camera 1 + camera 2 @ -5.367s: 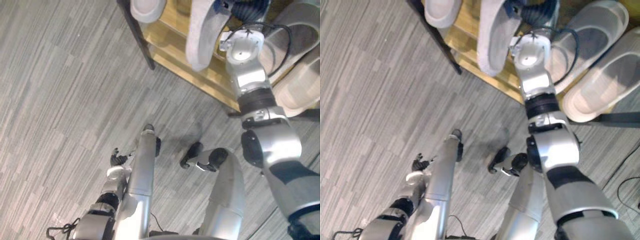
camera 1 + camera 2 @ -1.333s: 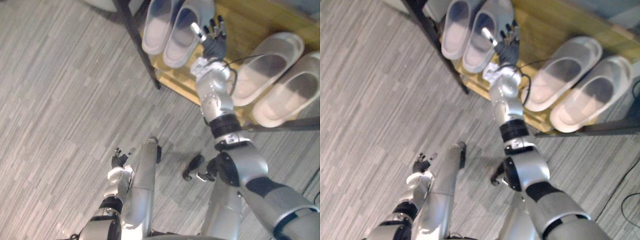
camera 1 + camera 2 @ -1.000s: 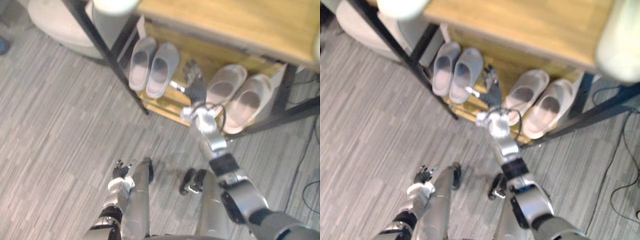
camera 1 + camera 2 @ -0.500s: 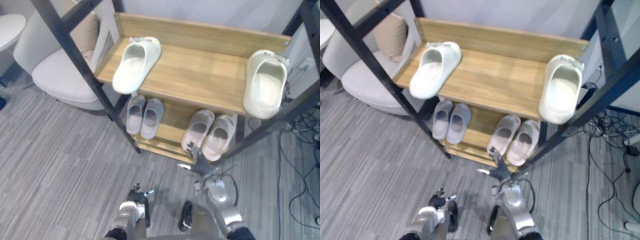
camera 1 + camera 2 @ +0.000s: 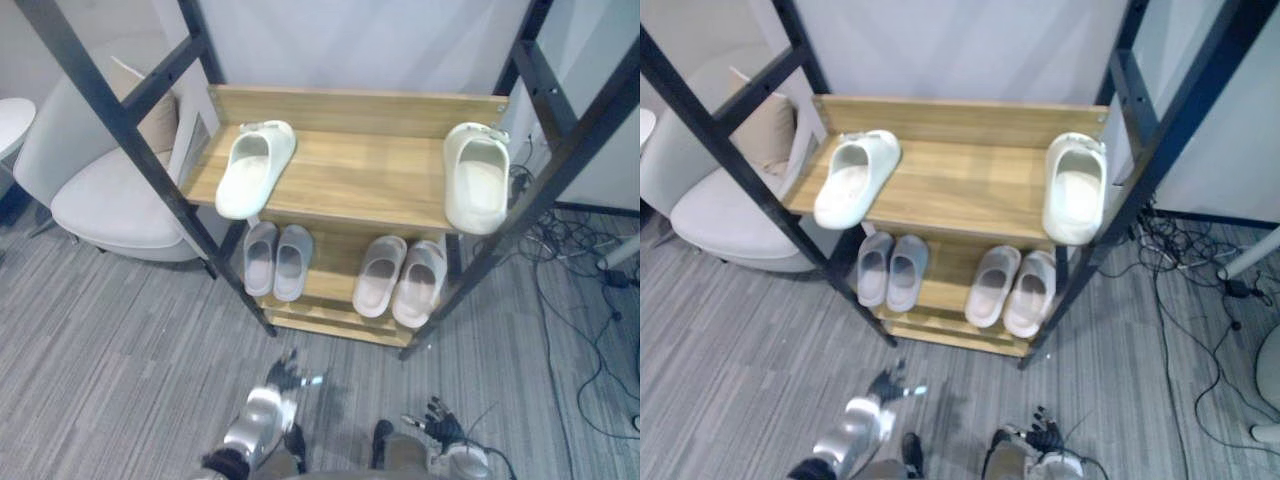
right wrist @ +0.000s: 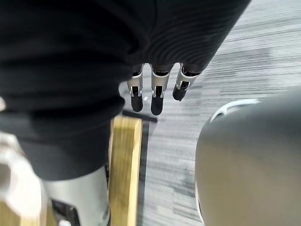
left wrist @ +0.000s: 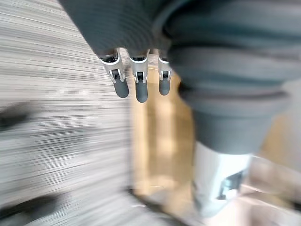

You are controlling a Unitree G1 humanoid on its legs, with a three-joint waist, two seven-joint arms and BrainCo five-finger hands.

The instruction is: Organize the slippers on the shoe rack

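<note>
The wooden shoe rack [image 5: 350, 180] has a black frame. On its upper shelf, one white slipper [image 5: 255, 168] lies at the left, hanging over the front edge, and another white slipper [image 5: 476, 177] lies at the right. On the lower shelf a grey pair [image 5: 275, 260] sits side by side at the left and a beige pair [image 5: 403, 275] at the right. My left hand [image 5: 283, 378] hovers low over the floor in front of the rack, fingers [image 7: 136, 84] straight and empty. My right hand [image 5: 437, 422] is low at the right, its fingers [image 6: 157, 94] straight, holding nothing.
A pale armchair [image 5: 100, 200] with a beige cushion [image 5: 150, 115] stands left of the rack, and a white round table [image 5: 10, 115] edge shows beyond it. Black cables [image 5: 570, 250] lie on the grey striped floor [image 5: 120, 360] to the right of the rack.
My right hand set a grey slipper beside its mate on the lower shelf, let go and drew back. The camera has tilted up, bringing the whole rack into view.
</note>
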